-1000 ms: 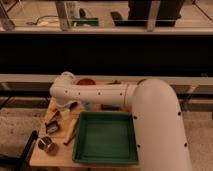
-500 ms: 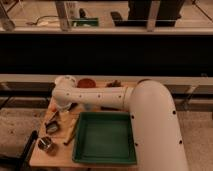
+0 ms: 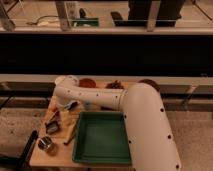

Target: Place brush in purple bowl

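- Here is the white arm (image 3: 142,125), a big pale tube that rises from the lower right and sweeps left across the wooden table (image 3: 50,159)
- Its elbow bends at the far left corner of the table, and from there the wrist drops towards the tabletop
- The gripper (image 3: 67,106) hangs at the end of that wrist, over the left part of the table, just beyond the tray's far left corner
- Jaws spread wide, and there's no grip on anything that I can make out
- The brush (image 3: 52,125) lies on the table on the near side of the gripper and a little to its left, with its dark squarish head showing a pale patch
- Whether the fingers touch the brush or only come close, I cannot tell
- The purple bowl (image 3: 149,83) sits on the far right edge of the table, well apart from the brush, and the arm hides part of it
- An orange-red bowl (image 3: 88,82) stands at the far edge too, just right of the elbow
- A green tray (image 3: 102,140) fills the middle of the table, with its right side tucked under the arm
- A light wooden stick (image 3: 70,134) lies slanted beside the tray's left wall
- A small shiny metal cup (image 3: 46,145) stands near the front left corner, on the near side of the brush
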